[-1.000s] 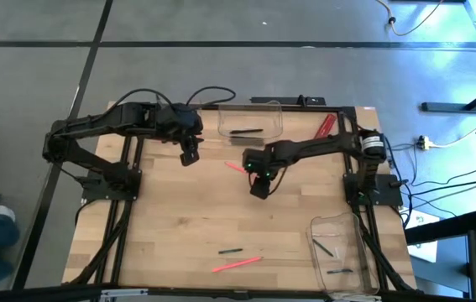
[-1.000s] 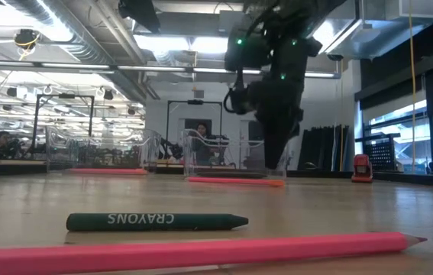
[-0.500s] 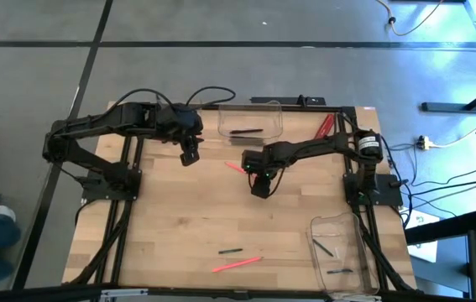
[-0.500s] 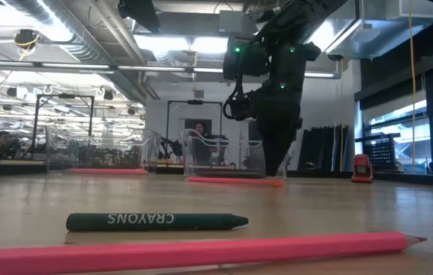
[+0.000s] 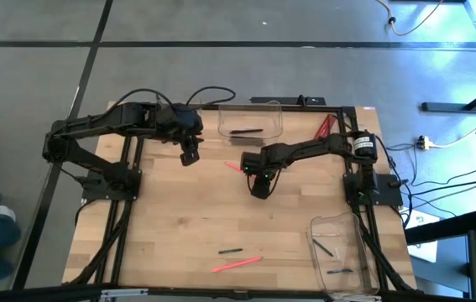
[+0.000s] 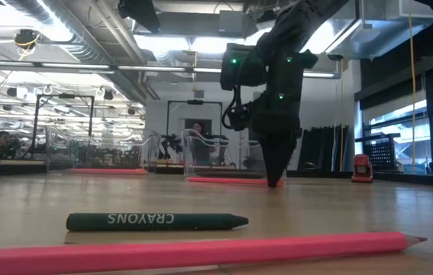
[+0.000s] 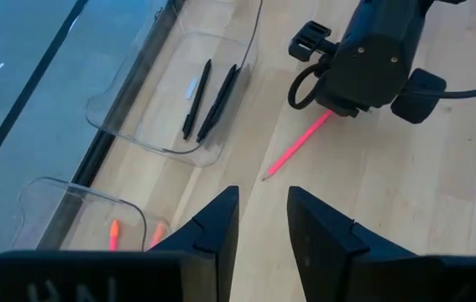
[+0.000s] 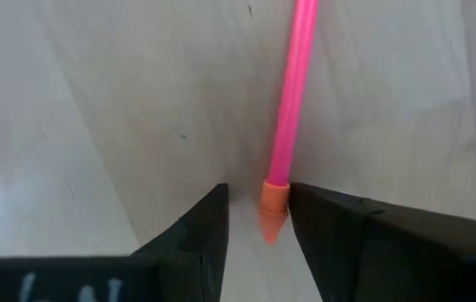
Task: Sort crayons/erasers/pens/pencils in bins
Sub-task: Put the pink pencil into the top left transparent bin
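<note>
Just beside the clear rectangular plastic bin (image 5: 250,120) holding slim black pens (image 5: 246,132), the right pincer (image 5: 258,190) stands tip-down on the wooden desk (image 5: 179,218), its fingers spread on either side of a thin pink pencil's (image 8: 289,109) orange end, not pinching it. On the bin's other side, the left pincer (image 5: 189,157) hovers, spread and holding nothing.
</note>
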You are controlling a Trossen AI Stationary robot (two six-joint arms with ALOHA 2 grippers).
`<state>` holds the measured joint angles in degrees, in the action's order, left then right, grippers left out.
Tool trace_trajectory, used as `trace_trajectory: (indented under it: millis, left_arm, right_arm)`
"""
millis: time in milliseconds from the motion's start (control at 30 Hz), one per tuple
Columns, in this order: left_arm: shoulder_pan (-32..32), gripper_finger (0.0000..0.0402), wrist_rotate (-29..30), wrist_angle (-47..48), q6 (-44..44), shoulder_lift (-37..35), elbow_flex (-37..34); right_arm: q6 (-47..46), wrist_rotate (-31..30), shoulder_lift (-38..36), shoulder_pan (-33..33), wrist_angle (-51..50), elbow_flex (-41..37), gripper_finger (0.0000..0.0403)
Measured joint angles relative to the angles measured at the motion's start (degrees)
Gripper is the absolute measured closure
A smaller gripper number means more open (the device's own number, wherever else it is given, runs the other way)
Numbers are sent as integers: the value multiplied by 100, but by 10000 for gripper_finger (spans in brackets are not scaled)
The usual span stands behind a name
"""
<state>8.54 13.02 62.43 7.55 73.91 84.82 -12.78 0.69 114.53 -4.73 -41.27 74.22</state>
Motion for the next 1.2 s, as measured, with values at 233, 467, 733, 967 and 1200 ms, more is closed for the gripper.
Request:
trace_trajectory:
  millis: [233,467,733,967,1200]
  left_arm:
    - [0,305,0,1,-7,0,0]
    - [0,305,0,1,-13,0,0]
    - [0,305,0,2,-15,0,0]
    - [0,305,0,4,-15,0,0]
    - [0,305,0,4,-15,0,0]
  right_arm:
    - [20,4,18,-2,29,-6,288]
    - [153,-96,29,-4,63,-15,364]
    - [139,-74,36,-4,144,-30,374]
    - [132,-70,40,-4,194,-31,362]
    - [133,-96,40,-2,244,-31,362]
